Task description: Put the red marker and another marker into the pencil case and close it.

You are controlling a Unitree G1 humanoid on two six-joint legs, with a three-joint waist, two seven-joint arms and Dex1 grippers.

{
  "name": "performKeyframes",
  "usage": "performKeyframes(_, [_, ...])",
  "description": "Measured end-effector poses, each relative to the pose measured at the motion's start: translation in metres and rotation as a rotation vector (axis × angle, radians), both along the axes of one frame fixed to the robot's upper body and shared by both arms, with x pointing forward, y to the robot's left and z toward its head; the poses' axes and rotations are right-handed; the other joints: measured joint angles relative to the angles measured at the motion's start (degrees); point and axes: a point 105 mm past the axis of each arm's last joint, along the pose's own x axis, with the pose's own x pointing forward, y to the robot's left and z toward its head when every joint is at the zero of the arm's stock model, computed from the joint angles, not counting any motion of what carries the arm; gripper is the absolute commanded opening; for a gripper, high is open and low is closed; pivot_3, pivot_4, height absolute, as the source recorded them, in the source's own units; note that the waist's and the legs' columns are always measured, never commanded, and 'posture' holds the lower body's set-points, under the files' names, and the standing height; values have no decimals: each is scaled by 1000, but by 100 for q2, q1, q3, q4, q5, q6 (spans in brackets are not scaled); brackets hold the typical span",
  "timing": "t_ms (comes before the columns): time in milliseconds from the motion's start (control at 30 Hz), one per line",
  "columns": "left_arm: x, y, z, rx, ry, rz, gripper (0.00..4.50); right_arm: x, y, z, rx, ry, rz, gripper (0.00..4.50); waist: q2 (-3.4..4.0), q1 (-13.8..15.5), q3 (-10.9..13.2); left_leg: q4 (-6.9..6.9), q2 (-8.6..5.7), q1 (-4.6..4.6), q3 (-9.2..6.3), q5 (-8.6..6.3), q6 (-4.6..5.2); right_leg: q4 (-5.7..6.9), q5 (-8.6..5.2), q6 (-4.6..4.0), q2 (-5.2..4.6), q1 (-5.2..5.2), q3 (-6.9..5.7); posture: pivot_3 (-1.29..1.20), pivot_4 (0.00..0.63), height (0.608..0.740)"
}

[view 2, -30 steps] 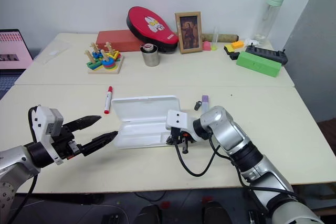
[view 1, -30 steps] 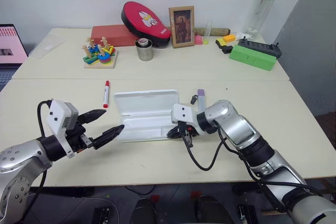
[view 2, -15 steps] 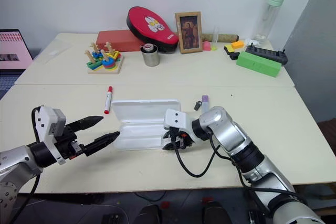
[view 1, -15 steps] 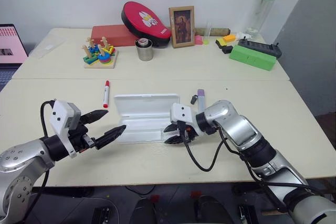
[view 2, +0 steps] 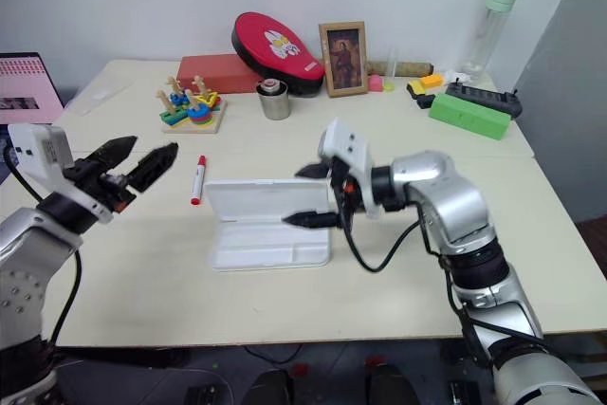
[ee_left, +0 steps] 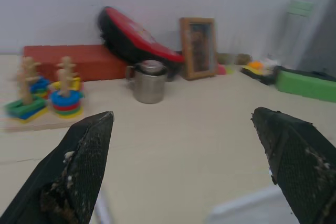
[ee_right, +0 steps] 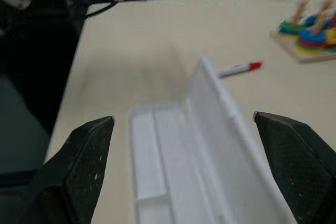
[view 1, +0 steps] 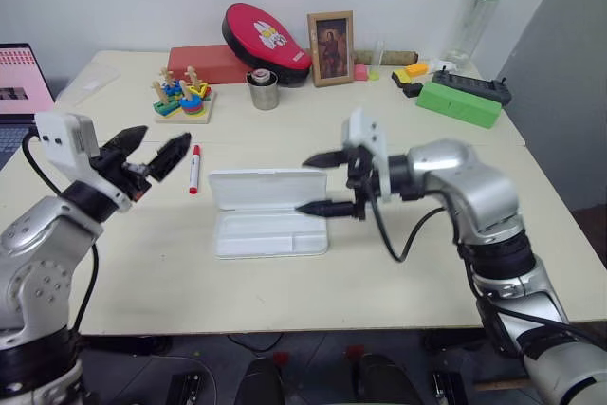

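The pencil case point(view 1: 272, 233) lies open at the table's front middle, its lid point(view 1: 266, 185) standing nearly upright at the back; its tray point(ee_right: 157, 150) looks empty. The red marker point(view 1: 193, 169) lies on the table left of the case, also seen as the red marker point(ee_right: 239, 68). My left gripper point(view 1: 149, 152) hovers open just left of the red marker, above the table. My right gripper point(view 1: 318, 184) hangs open above the case's right end, pointing left, with nothing between its fingers. The other marker is hidden.
Along the back stand a stacking toy point(view 1: 180, 97), a red box point(view 1: 204, 64), a red oval pouch point(view 1: 264, 37), a metal cup point(view 1: 261, 90), a picture frame point(view 1: 328, 48), a green box point(view 1: 455, 101) and a bottle point(view 1: 479, 7). A laptop point(view 1: 19, 78) sits far left.
My right gripper opened and rose from the case's front right edge. My left gripper lifted and swung away toward the red marker. The case's lid now stands more upright.
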Motion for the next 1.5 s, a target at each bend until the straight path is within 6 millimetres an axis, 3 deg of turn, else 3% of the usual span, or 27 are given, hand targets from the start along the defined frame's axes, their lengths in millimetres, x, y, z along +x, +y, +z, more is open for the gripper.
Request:
performKeyframes(133, [22, 6, -24, -10, 94, 90, 4500, 12, -2, 4, 40, 20, -80, 4493, -2, 24, -1, -4, -2, -11, 0, -1, -1, -6, -1, -4, -2, -4, -1, 0, 150, 740])
performKeyframes(200, [42, 1, -36, -10, 161, 105, 4500, 20, 0, 6, 51, 32, -126, 4493, 1, 59, 1, -4, -5, -13, -2, 0, -2, -1, -1, -5, -4, -4, -7, 0, 150, 740])
performKeyframes(567, [73, -11, -82, 78, 411, 99, 4500, 28, 2, 17, 80, 14, -185, 4493, -1, 22, 0, -3, -5, -11, -1, 0, -1, 2, -1, -4, -4, -6, -5, 0, 150, 740])
performKeyframes(600, [74, -9, -85, 93, 423, 109, 4130, 26, 3, 18, 86, 18, -176, 4500, 0, 18, 0, -3, -6, -11, -1, 0, -1, 2, -1, -4, -4, -7, -5, 0, 150, 740])
performKeyframes(833, [72, -2, -105, 112, 479, 141, 2777, 8, 9, 27, 107, -15, -92, 4500, 0, 25, 0, -4, -6, -13, -2, 0, -2, 2, -1, -4, -5, -6, -6, 0, 150, 740])
performKeyframes(1200, [72, 2, -108, 128, 476, 163, 539, 6, 6, 25, 107, -6, -88, 4500, 0, 29, 0, -1, -5, -12, -2, 0, -2, 8, -1, -4, -5, -5, -7, 0, 150, 740])
performKeyframes(1500, [72, 2, -108, 126, 472, 166, 428, 6, 7, 24, 100, -12, -83, 4500, 0, 29, 0, -1, -5, -12, -2, 0, -2, 8, -1, -4, -5, -5, -7, 0, 150, 740])
